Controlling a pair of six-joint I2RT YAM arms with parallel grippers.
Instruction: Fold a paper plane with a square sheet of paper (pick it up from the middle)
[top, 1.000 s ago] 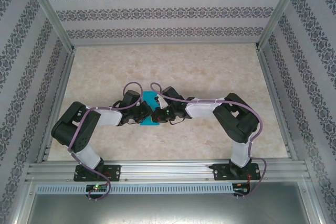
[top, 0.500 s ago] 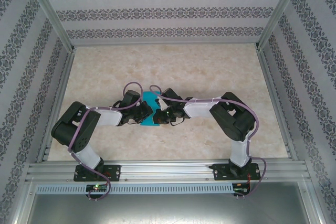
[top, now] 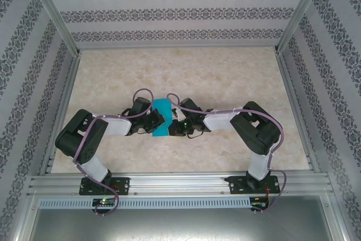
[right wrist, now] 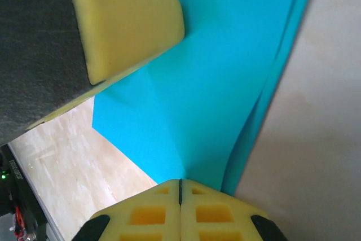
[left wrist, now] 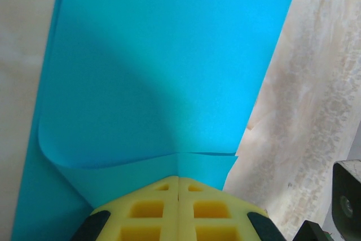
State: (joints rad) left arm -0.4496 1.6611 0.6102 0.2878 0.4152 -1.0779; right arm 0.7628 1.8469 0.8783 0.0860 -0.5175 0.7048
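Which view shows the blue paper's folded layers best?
Left wrist: the paper sits close and large, its curled upper layer and edges clear. Right wrist shows a part with creases, a left finger overlapping its corner. Top external shows it as a small strip.

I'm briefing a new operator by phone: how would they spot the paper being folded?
Look at the beige marbled table inside the patterned-wall enclosure, then at its middle, where both black arms meet. There, between the left gripper and right gripper, lies the thin teal-blue paper sheet, partly folded; it is the one brightly coloured flat thing there.
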